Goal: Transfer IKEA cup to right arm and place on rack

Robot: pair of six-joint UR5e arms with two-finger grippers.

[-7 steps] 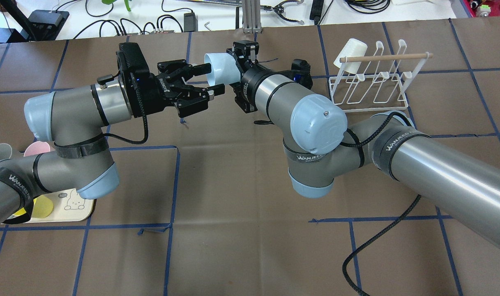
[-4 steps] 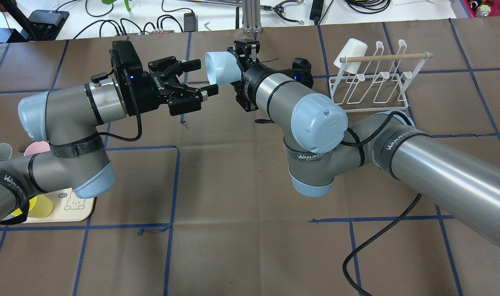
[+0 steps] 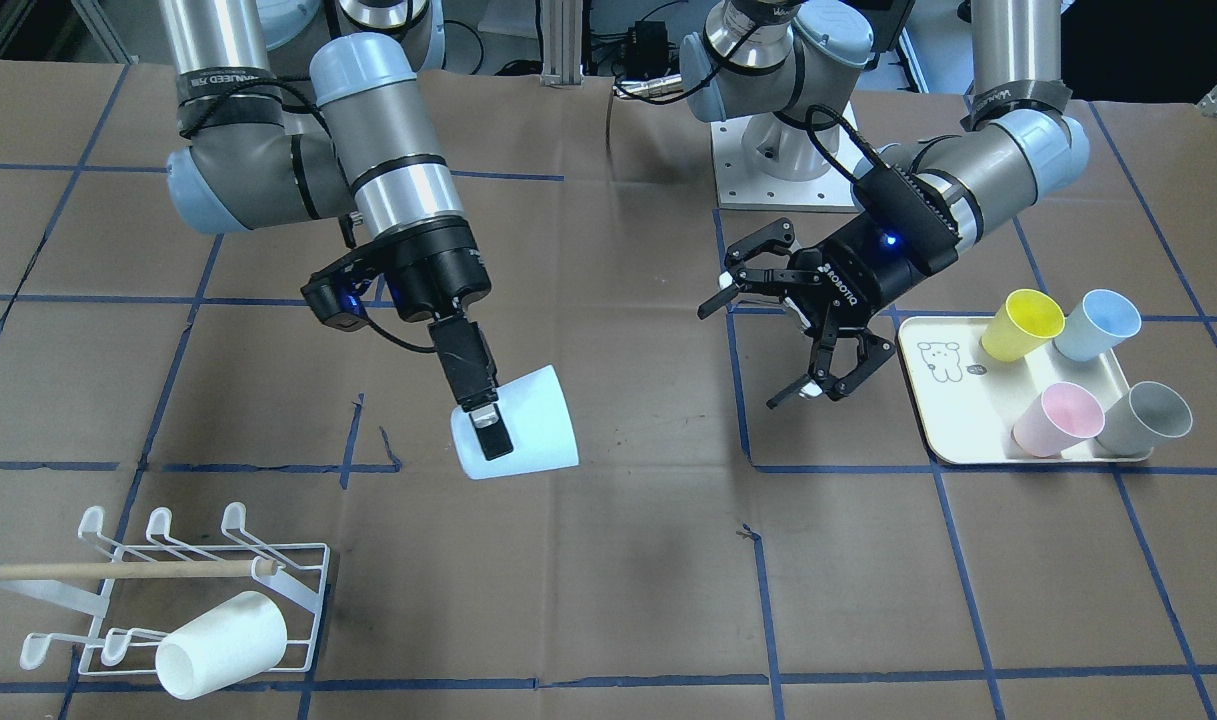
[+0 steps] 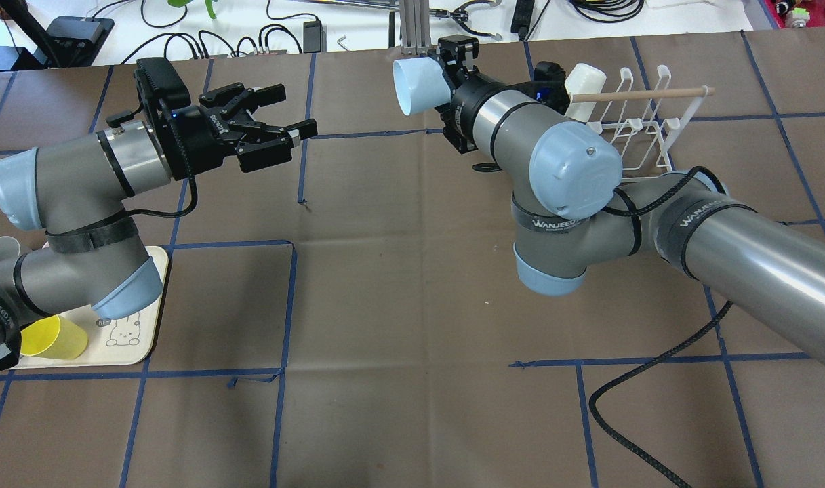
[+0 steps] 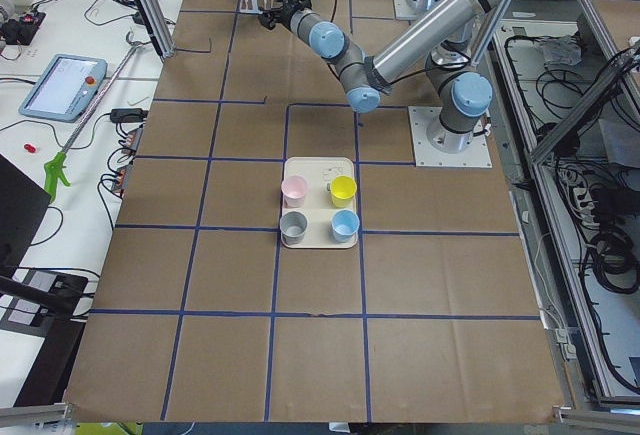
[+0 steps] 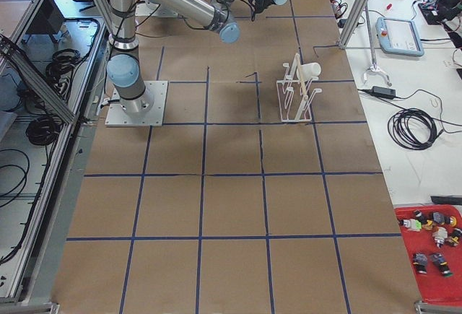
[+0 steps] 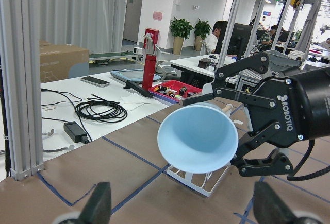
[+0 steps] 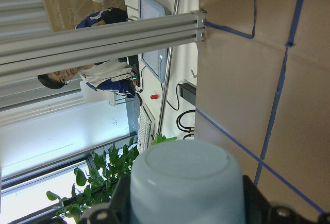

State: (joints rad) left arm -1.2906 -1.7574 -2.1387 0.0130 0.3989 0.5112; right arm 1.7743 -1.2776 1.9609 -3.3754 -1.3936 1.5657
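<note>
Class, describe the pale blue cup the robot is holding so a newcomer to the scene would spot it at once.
Find the white wire rack at one end of the table; the right arm reaches out nearest it. Its gripper clamps the pale blue cup in mid-air, tipped on its side, unlike the other blue cup standing on the tray.

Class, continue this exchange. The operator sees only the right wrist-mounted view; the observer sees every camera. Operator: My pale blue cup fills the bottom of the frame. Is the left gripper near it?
Observer: No. The left gripper is open and well apart from the pale blue cup.
Operator: Is the rack empty?
Observer: No. A white cup already sits tilted on the rack.
</note>
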